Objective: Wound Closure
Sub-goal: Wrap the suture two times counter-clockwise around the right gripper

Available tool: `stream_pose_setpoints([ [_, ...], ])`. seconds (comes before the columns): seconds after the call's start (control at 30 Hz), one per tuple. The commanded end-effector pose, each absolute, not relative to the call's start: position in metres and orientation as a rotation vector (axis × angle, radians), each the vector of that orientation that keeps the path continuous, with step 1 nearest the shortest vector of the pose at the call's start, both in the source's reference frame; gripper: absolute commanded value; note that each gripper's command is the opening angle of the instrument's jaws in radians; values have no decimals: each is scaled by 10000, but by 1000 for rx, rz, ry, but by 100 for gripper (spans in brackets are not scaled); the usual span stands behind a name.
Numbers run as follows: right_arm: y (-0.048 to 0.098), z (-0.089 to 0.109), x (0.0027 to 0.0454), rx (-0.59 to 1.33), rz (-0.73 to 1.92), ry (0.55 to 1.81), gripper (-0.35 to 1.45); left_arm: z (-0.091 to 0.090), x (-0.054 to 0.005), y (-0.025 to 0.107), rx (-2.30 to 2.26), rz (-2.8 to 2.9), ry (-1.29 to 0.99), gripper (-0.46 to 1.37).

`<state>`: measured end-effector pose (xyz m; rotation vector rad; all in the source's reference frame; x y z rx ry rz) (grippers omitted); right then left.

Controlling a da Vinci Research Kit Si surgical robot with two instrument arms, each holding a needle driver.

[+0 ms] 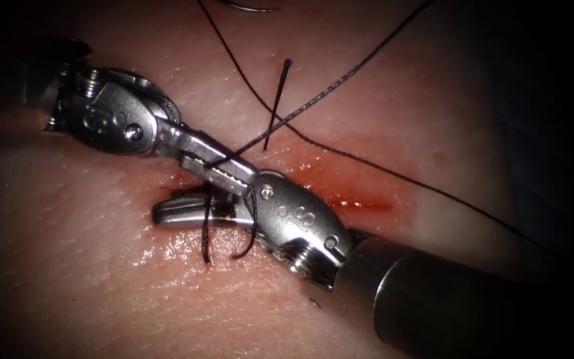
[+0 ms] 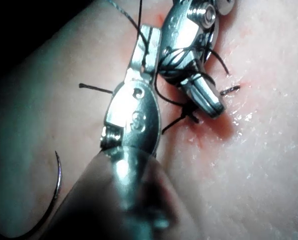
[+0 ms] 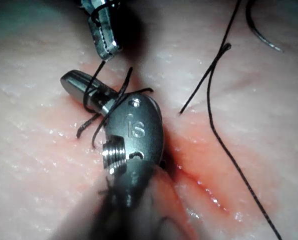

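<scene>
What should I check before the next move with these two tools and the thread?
1. Left tool gripping the thread: ok, its jaws are shut on it.
2. Thread looped round the right tool: ok, turns sit around its shut jaws.
3. Right tool holding a thread end: no, its jaws are shut without one.
4. Needle out of the way: ok, it lies loose on the tissue, held by neither tool.
5. Cut closed right of the tools: cannot tell; red fluid lies along it.

Surgical practice bench: cut tissue (image 1: 101, 279), thread (image 1: 340, 80), steel tools.
</scene>
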<state>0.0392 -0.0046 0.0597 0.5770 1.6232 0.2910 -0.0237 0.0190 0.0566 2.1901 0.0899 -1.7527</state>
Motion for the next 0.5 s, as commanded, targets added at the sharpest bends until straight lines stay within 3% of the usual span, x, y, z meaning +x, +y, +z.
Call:
stream_pose_setpoints([
  [0.03,-48,595,393,583,292,1646,-35,573,-236,190,2184,-1761,80,-35],
  [0.17,-51,592,393,576,317,1694,-35,591,-232,190,2174,-1769,68,-35],
  [0.2,-52,591,393,572,326,1704,-24,595,-231,191,2175,-1769,64,-35],
  [0.23,-53,589,394,557,347,1715,29,599,-229,192,2178,-1776,54,-35],
  [0.3,-54,587,394,542,388,1717,91,607,-226,196,2185,-1782,43,-35],
  [0.5,-57,585,393,540,392,1718,98,620,-222,201,2201,-1782,28,-35],
])
